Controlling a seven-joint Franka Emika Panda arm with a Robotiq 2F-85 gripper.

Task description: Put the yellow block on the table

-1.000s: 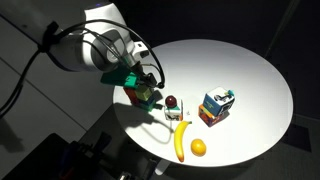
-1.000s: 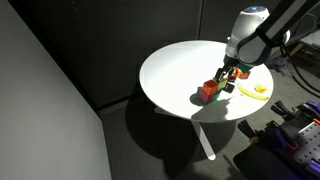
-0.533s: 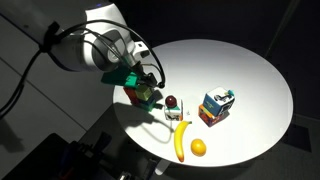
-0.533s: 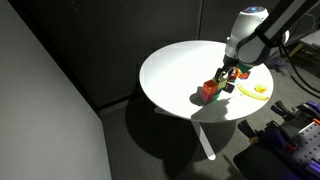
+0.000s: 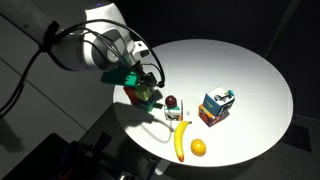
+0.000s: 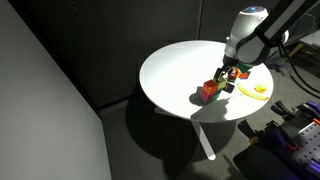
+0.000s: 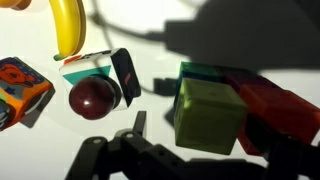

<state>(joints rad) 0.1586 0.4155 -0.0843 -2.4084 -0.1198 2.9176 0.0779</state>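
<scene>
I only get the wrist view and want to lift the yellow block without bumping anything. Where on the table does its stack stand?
Observer: In an exterior view the stack under the yellow block stands nearer the table's rim on the arm's side than its middle.
Operator: Anything beyond the banana?
Observer: A round orange fruit lies beside the banana, close to the rim.
Operator: Where is bare tabletop?
Observer: Past the second block pile, the side far from the arm is bare.
</scene>
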